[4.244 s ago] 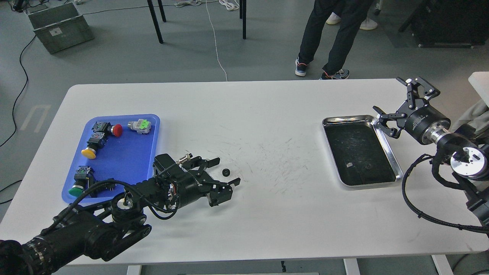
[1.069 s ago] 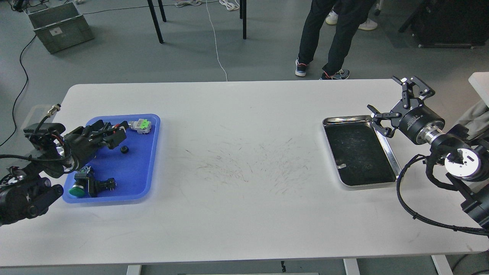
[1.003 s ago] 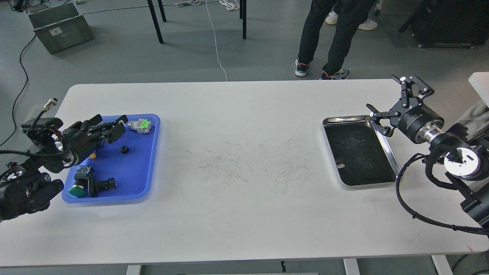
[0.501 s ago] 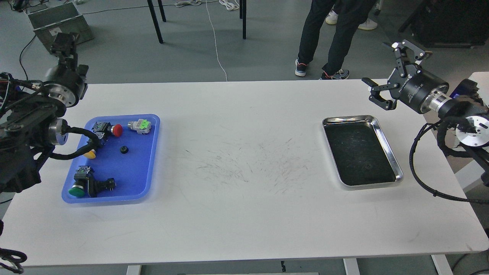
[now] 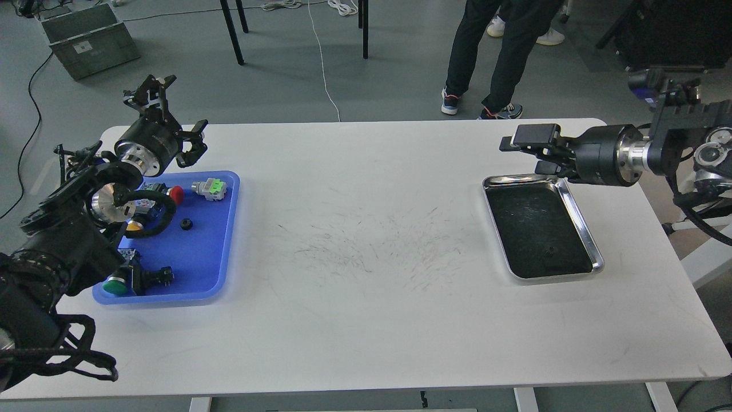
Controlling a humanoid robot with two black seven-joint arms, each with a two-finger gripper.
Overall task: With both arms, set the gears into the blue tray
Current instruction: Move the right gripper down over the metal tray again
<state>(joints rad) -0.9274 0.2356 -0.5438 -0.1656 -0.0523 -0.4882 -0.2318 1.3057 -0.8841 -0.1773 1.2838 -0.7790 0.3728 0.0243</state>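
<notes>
One small black gear (image 5: 185, 224) lies loose on the floor of the blue tray (image 5: 201, 254) at the table's left. A second gear (image 5: 550, 249) shows faintly on the dark inside of the steel tray (image 5: 579, 213) at the right. My left gripper (image 5: 173, 114) is raised over the table's back-left corner, behind the blue tray, open and empty. My right gripper (image 5: 529, 153) points left over the steel tray's far edge. Its fingers are apart with nothing between them.
Red (image 5: 173, 195), green-and-grey (image 5: 210, 187), yellow (image 5: 134, 227) and green (image 5: 116, 285) push-buttons share the blue tray. My left arm (image 5: 68, 246) overlaps the tray's left side. A person's legs (image 5: 492, 57) stand beyond the table's far edge.
The left gripper took the gear from mid-table, left it in the blue tray and rose to the back-left. The right gripper lifted, turned and now points left over the steel tray's far edge.
</notes>
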